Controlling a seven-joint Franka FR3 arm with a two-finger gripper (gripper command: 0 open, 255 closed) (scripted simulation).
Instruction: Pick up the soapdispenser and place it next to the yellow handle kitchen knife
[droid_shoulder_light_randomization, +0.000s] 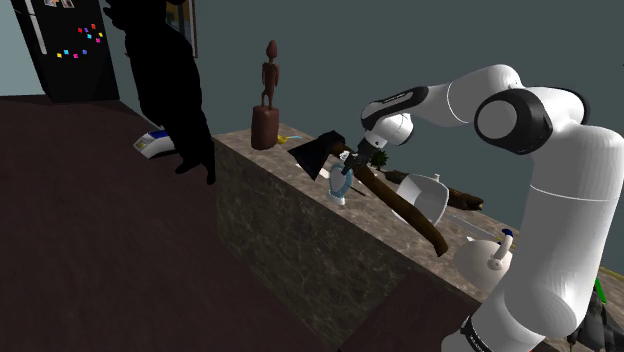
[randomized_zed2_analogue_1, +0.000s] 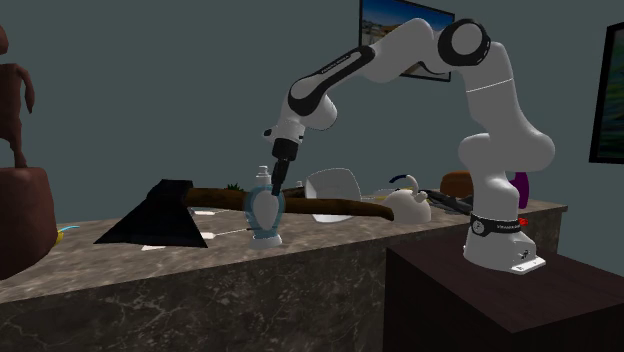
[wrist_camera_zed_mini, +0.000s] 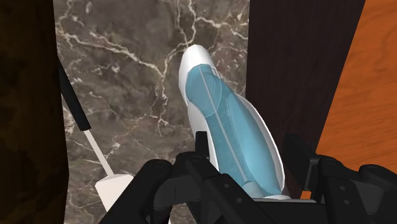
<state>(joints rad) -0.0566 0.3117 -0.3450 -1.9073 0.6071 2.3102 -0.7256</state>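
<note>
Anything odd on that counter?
Yes: a large axe stands on its blade edge on the marble counter, black head beside the soap dispenser, brown handle running above the counter. Odd for a kitchen counter; nothing looks spilled or broken.

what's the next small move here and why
Probably lift straight up a little: the gripper's jaws look closed on the soap dispenser, whose base seems to sit on the marble counter, and the axe stands close beside it.

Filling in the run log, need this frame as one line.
stage: at grasp | gripper: at soap dispenser top, grip unclear | dispenser: upright on marble counter, beside axe | placement: not done
</note>
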